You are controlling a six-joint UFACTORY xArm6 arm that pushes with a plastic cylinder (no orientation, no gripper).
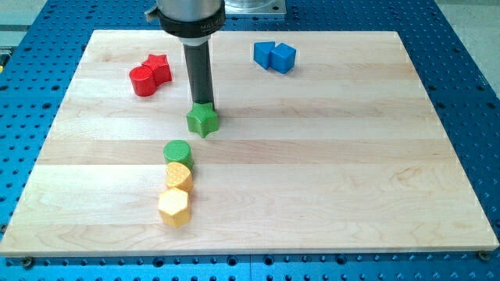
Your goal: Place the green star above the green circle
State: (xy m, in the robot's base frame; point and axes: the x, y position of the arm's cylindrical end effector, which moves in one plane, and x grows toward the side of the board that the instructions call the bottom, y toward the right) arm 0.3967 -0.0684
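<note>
The green star (203, 120) lies on the wooden board, left of the middle. The green circle (177, 151) lies just below it and slightly to the view's left, with a small gap between them. My tip (202, 104) rests right at the star's top edge, touching or nearly touching it. The dark rod rises straight up from there to the view's top.
A yellow heart (179, 176) touches the green circle from below, and a yellow hexagon (174, 207) sits below that. A red circle (143, 80) and a red star (159, 69) lie at the upper left. Two blue blocks (274, 56) lie at the upper middle.
</note>
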